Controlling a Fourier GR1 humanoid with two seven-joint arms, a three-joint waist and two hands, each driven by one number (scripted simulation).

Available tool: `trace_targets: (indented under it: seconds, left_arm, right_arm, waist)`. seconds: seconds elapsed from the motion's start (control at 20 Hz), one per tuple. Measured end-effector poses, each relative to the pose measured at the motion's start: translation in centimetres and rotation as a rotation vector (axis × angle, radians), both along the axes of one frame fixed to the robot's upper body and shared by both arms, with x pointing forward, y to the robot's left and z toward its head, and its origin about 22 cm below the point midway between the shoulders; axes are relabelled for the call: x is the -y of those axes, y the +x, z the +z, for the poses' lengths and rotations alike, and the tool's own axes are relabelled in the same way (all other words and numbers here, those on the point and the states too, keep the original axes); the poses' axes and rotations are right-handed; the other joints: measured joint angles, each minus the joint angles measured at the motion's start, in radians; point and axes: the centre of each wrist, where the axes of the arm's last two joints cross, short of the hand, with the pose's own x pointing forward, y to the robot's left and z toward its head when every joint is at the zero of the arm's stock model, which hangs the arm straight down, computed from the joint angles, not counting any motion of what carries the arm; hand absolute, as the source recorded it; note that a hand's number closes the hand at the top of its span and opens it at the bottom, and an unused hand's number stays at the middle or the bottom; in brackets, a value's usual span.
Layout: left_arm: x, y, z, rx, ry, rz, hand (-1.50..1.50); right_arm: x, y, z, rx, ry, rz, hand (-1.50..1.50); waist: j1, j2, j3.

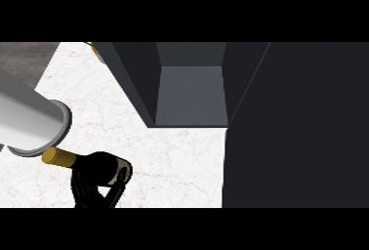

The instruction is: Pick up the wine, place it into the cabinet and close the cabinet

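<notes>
1. Head view is taken up on its right side by a tall dark panel (pixel 302 127). I take it to be the cabinet's door standing open, though I can see no hinge
2. Left of that panel the pale marble worktop (pixel 173 166) spreads out to the view's left edge
3. At top centre is the cabinet (pixel 191 93), with its open compartment facing down the view toward me and a grey floor showing inside
4. A white cylindrical object stands large at the left edge, well apart from the cabinet mouth, with its lower end just above the bottle's top
5. The wine (pixel 63 157) is low on the left, held by the black hand reaching up from the bottom edge. Its long axis runs nearly across the view, gold-capped neck to the left and dark body to the lower right. The cabinet mouth lies up and to the right of it, so I judge the carry must go that way, with bare worktop between and the door panel beyond
6. The left hand (pixel 92 191) has its black fingers wrapped round the wine's dark body and hides much of it. I cannot tell whether the base touches the worktop
7. The right hand is nowhere in the view, so this carry falls to the left hand
</notes>
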Motion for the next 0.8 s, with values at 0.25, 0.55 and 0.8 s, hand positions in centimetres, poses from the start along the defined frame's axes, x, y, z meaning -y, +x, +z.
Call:
trace_targets:
  seconds: [0.25,0.55,0.8]
  left_arm:
    - [0.3,0.0,-0.6,0.021,-0.004,-0.014,1.50]
    - [0.4,-0.1,-0.8,0.025,0.004,-0.038,1.50]
    - [-1.1,-1.5,-0.8,0.033,0.046,-0.358,1.50]
  right_arm:
    - [0.6,0.5,-0.3,0.009,-0.004,-0.010,-1.50]
    - [0.7,0.8,-0.5,0.004,0.000,-0.009,-1.50]
    - [0.6,0.9,-0.4,0.012,-0.008,0.003,-1.50]
  waist:
    - [0.005,-0.005,0.014]
    - [0.005,-0.007,0.019]
    - [-0.007,-0.005,0.014]
